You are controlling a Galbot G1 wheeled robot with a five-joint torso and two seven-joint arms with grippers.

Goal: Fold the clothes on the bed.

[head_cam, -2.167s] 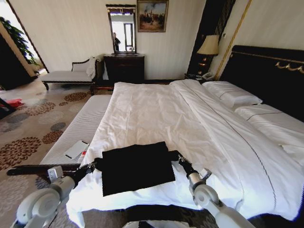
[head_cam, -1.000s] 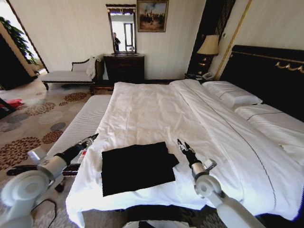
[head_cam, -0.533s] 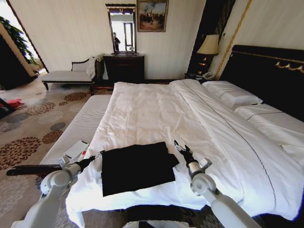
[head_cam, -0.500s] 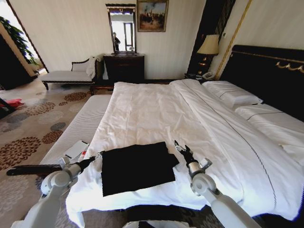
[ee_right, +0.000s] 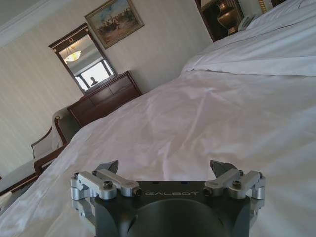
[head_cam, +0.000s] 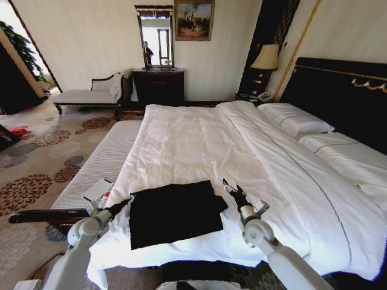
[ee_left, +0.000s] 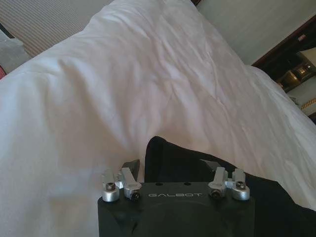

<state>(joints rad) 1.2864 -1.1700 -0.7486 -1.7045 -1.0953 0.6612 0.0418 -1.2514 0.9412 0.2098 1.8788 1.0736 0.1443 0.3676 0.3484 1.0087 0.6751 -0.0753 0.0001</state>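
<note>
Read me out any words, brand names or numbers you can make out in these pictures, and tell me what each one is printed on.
"GALBOT": on the black body of the left pincer, left wrist view.
"GALBOT": on the black body of the right pincer, right wrist view.
The black T-shirt lies folded; no print shows.
The small card beside the bed: too small to read.

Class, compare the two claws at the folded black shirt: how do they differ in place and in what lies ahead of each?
The left claw sits at the folded black shirt's left edge; the right claw sits at its right edge. In the wrist views, the left claw faces the shirt, while the right claw faces only white duvet. Both are open and hold nothing.
</note>
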